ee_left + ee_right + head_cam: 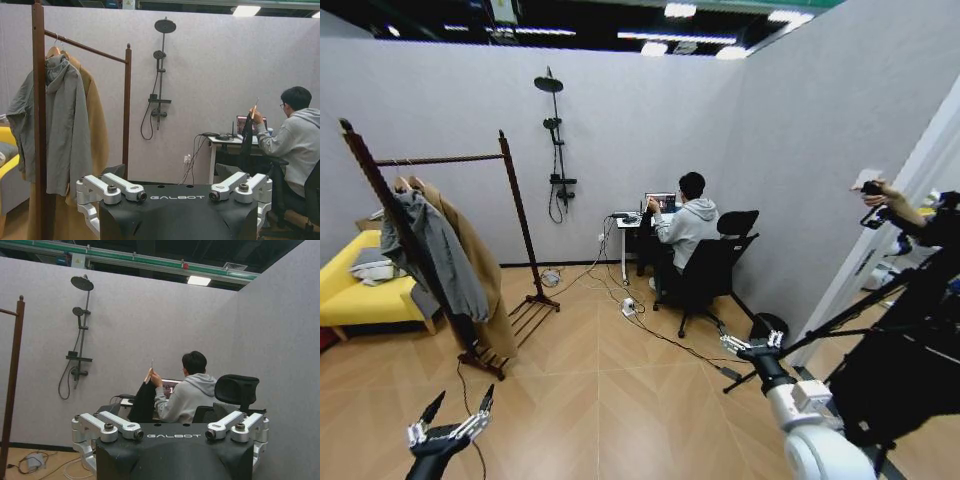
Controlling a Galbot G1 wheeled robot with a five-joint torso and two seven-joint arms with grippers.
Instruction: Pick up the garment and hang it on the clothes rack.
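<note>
Both my grippers, left [455,412] and right [752,345], hang low in frame, fingers wide, empty. Garment [144,401] is at the worktop, centre frame; I'd approach it first.

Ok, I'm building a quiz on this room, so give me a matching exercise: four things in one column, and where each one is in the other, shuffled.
Things:
1. black shirt
2. grey jacket
3. yellow sofa
4. shower head

Places:
A. on the back wall
B. hanging on the clothes rack
C. held up by the seated person
D. on the floor beside the rack

Pairs: 1-C; 2-B; 3-D; 4-A.
</note>
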